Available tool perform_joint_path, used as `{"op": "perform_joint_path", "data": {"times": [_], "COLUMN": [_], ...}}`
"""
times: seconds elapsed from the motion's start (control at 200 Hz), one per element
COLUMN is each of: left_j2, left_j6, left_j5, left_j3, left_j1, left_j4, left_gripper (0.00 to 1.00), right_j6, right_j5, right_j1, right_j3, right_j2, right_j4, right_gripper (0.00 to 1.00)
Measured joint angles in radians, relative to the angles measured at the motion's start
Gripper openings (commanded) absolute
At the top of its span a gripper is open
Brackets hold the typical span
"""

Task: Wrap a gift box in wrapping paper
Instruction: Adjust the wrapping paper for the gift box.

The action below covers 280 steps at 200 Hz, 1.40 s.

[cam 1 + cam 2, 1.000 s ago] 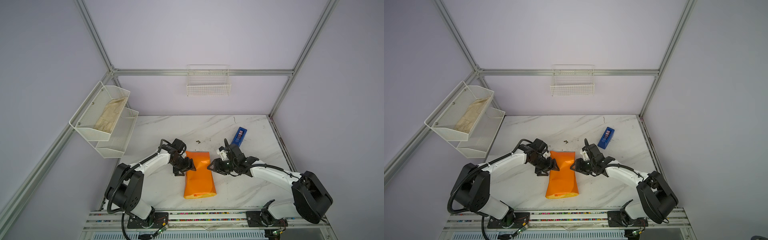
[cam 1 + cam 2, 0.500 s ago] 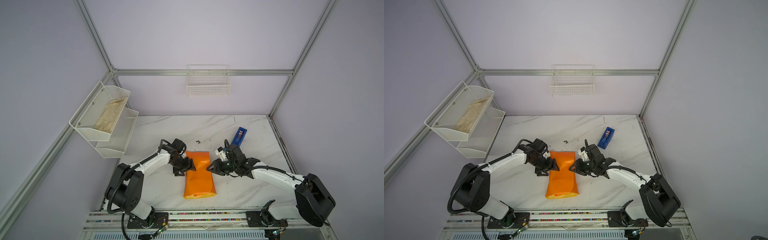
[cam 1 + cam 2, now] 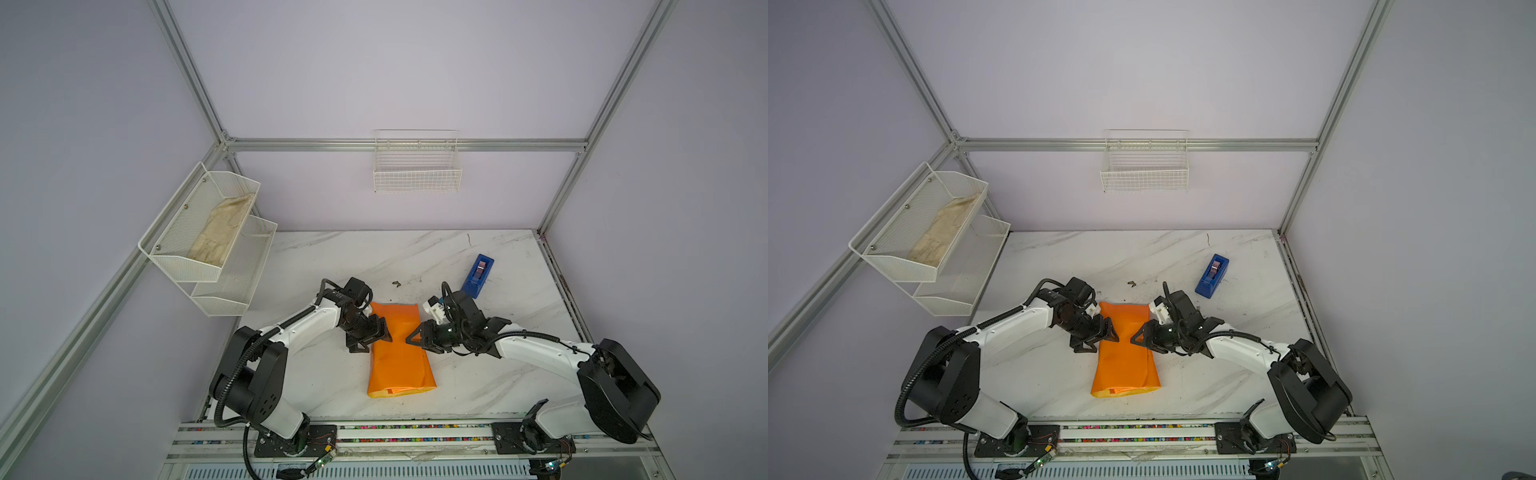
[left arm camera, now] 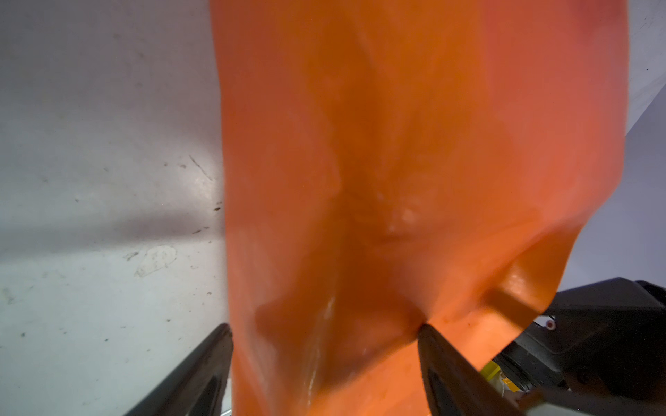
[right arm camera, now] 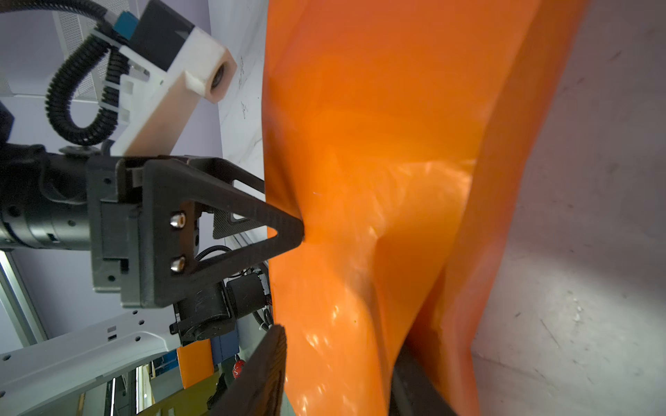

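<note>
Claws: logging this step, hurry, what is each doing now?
Left claw: astride the wrapping paper, grip cannot be told.
Right claw: paper between its fingers, grip cannot be told.
</note>
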State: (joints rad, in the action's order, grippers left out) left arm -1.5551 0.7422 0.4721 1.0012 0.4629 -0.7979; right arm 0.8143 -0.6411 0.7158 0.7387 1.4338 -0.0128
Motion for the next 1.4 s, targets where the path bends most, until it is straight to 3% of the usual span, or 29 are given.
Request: {"op": "perform_joint_path", "data": {"times": [0.51,0.875,1.195,1.4], "left_j2": [0.002,0.021,0.020,0.012], "left_j6": [0.022,0.035,0.074,0.072], "left_j5": [0.003,-0.031,-0.008,0.005], "left_j3": [0.000,-0.002,-0.028,-0.035], "left_j1": [0.000,-0.020,-0.018,-0.017], "left_j4": [0.004,-0.001,0.099,0.106], "left_gripper": [0.84,0.81,0.79,0.78], "right_j6": [-0.032,-0.080,-0.044,-0.006], "right_j5": [0.109,0.287,0.256,0.247], "right_j1": [0.083,0.179,0.194,0.180], "right_j3": [0.113,0.243,0.178,0.162], "right_j2": [0.090,0.143,0.143,0.103], "right_j4": [0.030,0.178,-0.002,0.010], "right_gripper": [0.56,0.68,0.64,0.65]}}
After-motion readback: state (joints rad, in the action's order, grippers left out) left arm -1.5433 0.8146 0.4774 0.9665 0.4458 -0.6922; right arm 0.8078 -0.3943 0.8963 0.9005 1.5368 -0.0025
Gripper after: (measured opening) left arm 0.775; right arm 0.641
